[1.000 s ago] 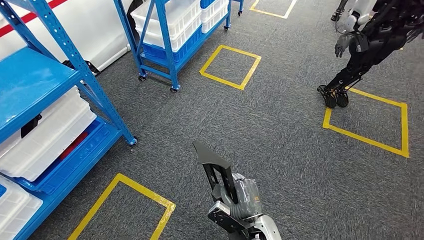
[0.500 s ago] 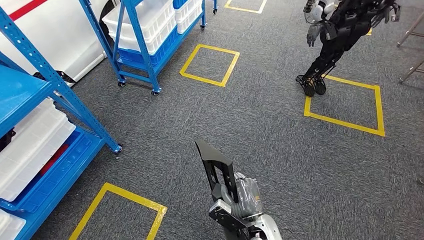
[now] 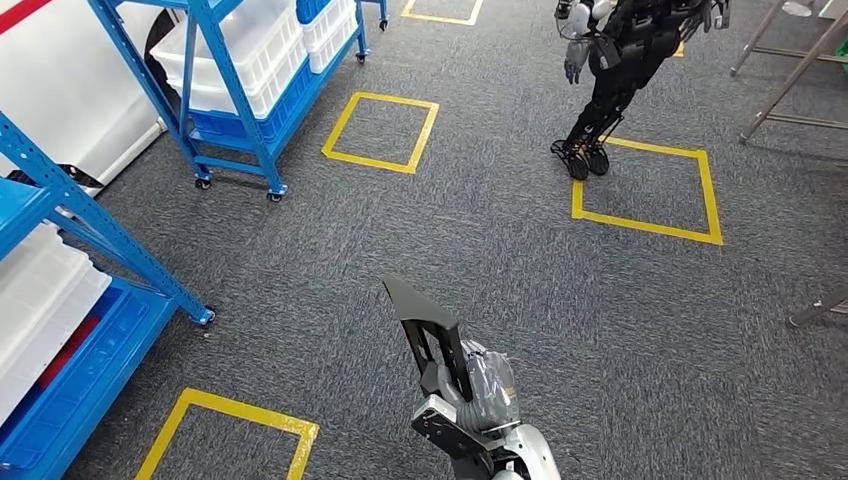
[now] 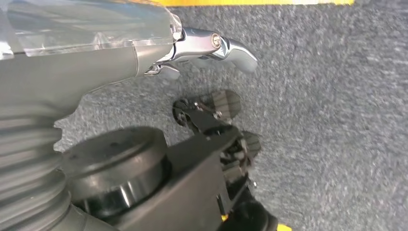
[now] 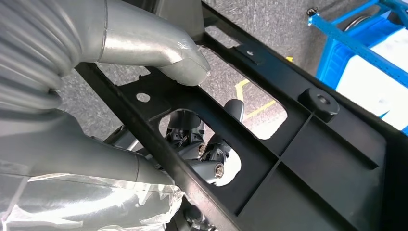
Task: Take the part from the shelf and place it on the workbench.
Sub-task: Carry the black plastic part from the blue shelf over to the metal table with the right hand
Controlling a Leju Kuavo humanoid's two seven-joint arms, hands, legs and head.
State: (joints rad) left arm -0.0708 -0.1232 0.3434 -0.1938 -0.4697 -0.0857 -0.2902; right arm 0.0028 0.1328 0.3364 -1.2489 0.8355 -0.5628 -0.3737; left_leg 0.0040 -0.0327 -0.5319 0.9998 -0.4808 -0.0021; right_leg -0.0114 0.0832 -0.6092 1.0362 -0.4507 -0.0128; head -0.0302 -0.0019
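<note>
The part (image 3: pixel 425 320) is a flat black plastic bracket with cut-out openings and a pointed upper end. My right hand (image 3: pixel 478 400) grips its lower end and holds it upright over the grey carpet, low in the middle of the head view. In the right wrist view the thumb (image 5: pixel 159 48) presses on a rib of the part (image 5: pixel 312 159) while darker fingers reach through one opening. My left hand (image 4: pixel 96 62) hangs over the carpet, its fingers stretched out and nothing in it.
A blue shelf with white bins (image 3: pixel 60 300) stands close on the left, and a wheeled blue rack (image 3: pixel 230 100) stands farther back. Yellow taped squares (image 3: pixel 380 130) mark the carpet. Another humanoid robot (image 3: pixel 610 60) stands ahead to the right beside metal frame legs (image 3: pixel 790 70).
The whole picture has slid left, so the camera has turned right; shelves drift off left and the other robot comes nearer the centre. The part stays in my right hand.
</note>
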